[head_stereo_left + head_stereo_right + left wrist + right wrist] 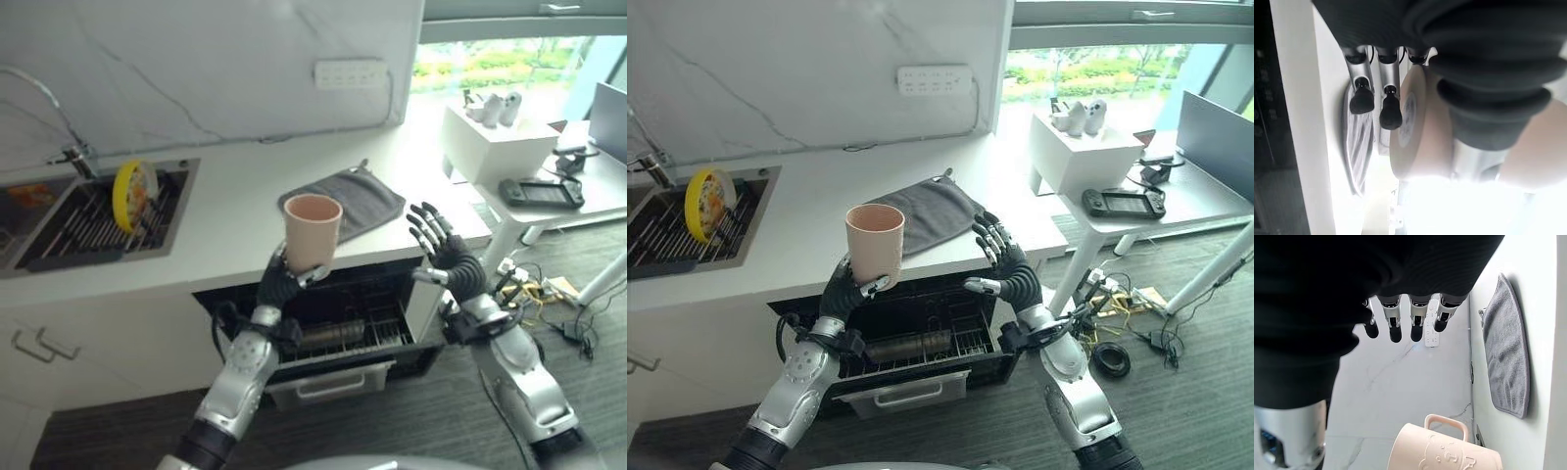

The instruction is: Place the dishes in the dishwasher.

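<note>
Left eye view showed the left hand [281,281] curled around a pink cup [313,230], held upright above the counter [235,211] edge, over the open dishwasher [333,328]. The right hand [443,247] hovered beside it, fingers spread. A yellow dish [133,193], seemingly a plate, stood in the sink [59,245].
</note>
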Available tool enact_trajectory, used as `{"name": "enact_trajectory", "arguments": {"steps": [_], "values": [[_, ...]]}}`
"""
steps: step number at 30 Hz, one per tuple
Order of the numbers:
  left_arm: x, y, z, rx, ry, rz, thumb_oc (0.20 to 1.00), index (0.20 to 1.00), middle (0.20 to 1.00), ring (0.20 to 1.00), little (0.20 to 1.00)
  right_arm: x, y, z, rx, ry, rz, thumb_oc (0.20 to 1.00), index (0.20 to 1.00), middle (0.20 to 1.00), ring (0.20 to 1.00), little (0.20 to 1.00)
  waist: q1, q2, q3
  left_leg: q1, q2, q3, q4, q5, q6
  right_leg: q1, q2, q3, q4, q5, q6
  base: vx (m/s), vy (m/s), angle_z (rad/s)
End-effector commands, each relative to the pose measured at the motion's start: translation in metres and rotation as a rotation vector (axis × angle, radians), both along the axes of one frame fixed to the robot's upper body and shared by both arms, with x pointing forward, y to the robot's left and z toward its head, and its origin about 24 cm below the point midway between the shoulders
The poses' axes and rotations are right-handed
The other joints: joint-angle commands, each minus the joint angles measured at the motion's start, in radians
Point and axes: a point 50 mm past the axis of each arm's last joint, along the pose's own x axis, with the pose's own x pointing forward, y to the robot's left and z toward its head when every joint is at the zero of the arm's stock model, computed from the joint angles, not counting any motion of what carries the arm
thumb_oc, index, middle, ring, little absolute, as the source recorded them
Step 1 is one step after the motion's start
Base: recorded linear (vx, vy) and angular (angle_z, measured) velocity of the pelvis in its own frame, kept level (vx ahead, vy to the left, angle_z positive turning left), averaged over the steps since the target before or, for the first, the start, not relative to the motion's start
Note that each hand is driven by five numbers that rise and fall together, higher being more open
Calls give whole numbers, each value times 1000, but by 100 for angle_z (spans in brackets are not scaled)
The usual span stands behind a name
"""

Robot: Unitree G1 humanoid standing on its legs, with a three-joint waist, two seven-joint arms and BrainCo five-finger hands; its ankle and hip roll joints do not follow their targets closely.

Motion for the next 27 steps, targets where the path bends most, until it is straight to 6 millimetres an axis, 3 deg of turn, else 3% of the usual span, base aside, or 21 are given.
{"name": "enact_trajectory", "arguments": {"steps": [1,7,13,20,27], "values": [[17,-6,48,46,-274,14,200,200,200,200,200,15,5,30,18,-121,-7,1000,1000,1000,1000,1000,12,-20,20,60,10,-37,6,-103,13,36,-15,-76,6,-34,15,15,-23,15],[18,-14,46,39,-267,33,200,200,200,200,200,27,9,23,-88,-59,-68,1000,1000,1000,1000,1000,28,-29,22,59,10,-65,6,-108,11,43,-3,-66,5,-41,5,26,-20,9],[22,-24,48,89,-331,38,200,200,200,200,200,39,27,18,-91,21,-13,1000,1000,1000,1000,1000,38,-33,21,61,13,-76,6,-106,7,51,4,-62,5,-46,-5,17,-26,9],[23,-28,54,118,-385,48,200,200,200,200,200,40,50,11,-28,116,91,1000,1000,1000,1000,1000,42,-29,19,66,16,-79,6,-103,2,59,6,-65,4,-49,-8,3,-5,3],[26,-40,54,114,-360,7,200,200,200,200,200,43,68,20,-23,76,145,1000,1000,1000,1000,1000,50,-26,20,67,15,-85,6,-102,2,64,5,-70,4,-49,-9,0,0,0]]}}
